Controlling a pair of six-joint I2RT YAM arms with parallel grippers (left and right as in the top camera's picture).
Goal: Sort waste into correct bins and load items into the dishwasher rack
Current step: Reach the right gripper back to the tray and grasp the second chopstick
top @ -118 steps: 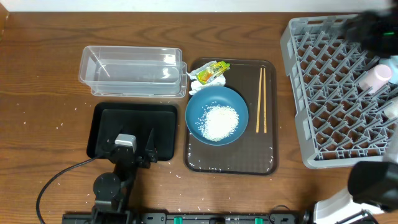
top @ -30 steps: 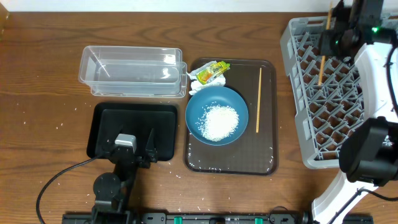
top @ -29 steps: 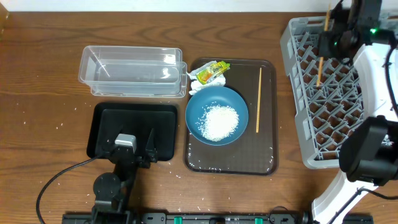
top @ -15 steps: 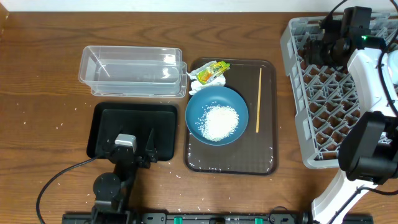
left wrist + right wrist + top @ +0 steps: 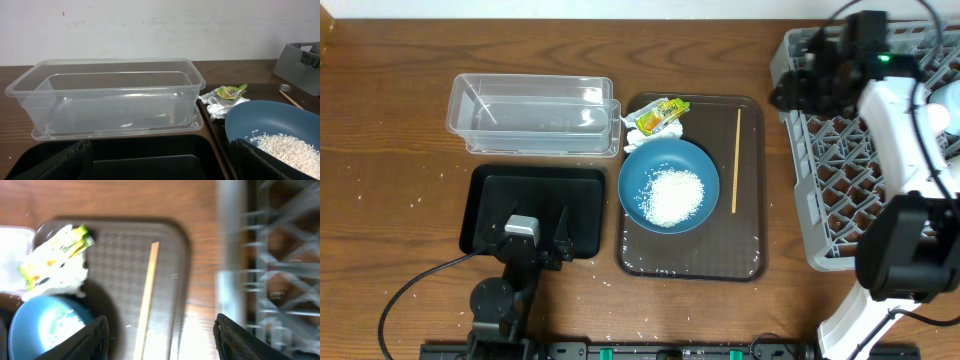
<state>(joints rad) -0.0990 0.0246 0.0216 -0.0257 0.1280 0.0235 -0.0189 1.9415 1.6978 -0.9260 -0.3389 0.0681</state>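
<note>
Having let go over the rack (image 5: 798,205), my right gripper (image 5: 162,337), now open and empty, swings back toward the remaining chopstick (image 5: 146,297) on the tray (image 5: 690,255).

Right gripper (image 5: 788,95) opened, chopstick released — moved left to rack (image 5: 800,180) edge.

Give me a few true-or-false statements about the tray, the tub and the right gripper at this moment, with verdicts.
1. The blue bowl holds rice. True.
2. Two chopsticks lie on the brown tray. False: a single chopstick lies on the brown tray.
3. The clear tub is empty. True.
4. The wrapper sits in the black tray. False: the wrapper lies with the tissue on the brown tray.
5. The right gripper grips a chopstick. False: the right gripper is open and empty.
</note>
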